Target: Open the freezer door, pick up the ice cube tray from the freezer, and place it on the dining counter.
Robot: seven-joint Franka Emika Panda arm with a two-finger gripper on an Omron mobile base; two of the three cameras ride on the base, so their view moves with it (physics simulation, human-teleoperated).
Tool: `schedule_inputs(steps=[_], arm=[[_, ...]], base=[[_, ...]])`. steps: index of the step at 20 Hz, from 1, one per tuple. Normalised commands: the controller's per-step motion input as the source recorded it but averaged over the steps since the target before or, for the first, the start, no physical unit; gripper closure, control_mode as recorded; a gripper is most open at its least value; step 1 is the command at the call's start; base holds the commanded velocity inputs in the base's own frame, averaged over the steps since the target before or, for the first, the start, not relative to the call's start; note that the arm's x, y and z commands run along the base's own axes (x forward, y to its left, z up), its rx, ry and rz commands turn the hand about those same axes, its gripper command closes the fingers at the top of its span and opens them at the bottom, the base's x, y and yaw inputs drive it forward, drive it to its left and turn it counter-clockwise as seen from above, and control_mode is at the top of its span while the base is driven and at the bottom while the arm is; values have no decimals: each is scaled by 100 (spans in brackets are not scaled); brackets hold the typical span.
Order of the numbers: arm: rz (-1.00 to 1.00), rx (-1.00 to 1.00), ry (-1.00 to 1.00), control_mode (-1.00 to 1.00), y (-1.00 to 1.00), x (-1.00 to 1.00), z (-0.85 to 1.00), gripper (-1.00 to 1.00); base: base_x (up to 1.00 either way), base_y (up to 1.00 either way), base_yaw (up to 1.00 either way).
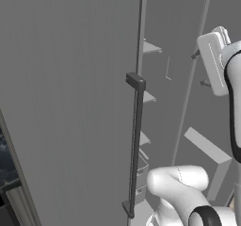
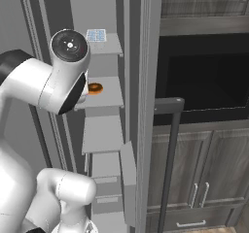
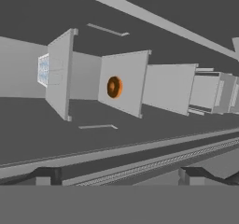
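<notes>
Closest to us in the hand view, our tool [image 3: 116, 176] shows its two dark fingertips [image 3: 46, 175] far apart at the bottom edge, jaws spread wide and nothing between them. Just beyond them runs a long grey edge with a ribbed strip, crossing the view at a slant. Past that we look into the freezer [image 3: 168, 85], whose thin light-grey shelves appear turned on their side because the hand is rolled. On one middle shelf [image 3: 123, 83] lies a small orange-brown ring-shaped item [image 3: 114, 87]. One shelf further along, at the far left of that view, sits the ice cube tray [image 3: 43, 70], pale blue-white with its grid of little cells, lying flat on its shelf and well apart from our tool. From the right base view, our white arm stands in front of the open compartment; the ring item [image 2: 95, 88] rests on the second shelf and the ice cube tray [image 2: 96, 35] on the top shelf above it. From the left base view, the freezer door [image 1: 66, 102] stands swung open to our left, its long dark vertical bar handle [image 1: 135, 145] along its near edge, with the shelves visible beyond it.
</notes>
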Motion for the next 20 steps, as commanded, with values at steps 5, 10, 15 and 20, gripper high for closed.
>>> schedule_inputs(steps=[5,10,15,20], arm=[[0,3,-3,-100,0,10,6,-100],[0,3,0,-100,0,18,0,-100],[0,2,0,-100,0,20,0,-100],[0,2,0,-100,0,26,0,-100]], base=[[0,0,0],[0,0,0],[0,0,0],[0,0,0]])
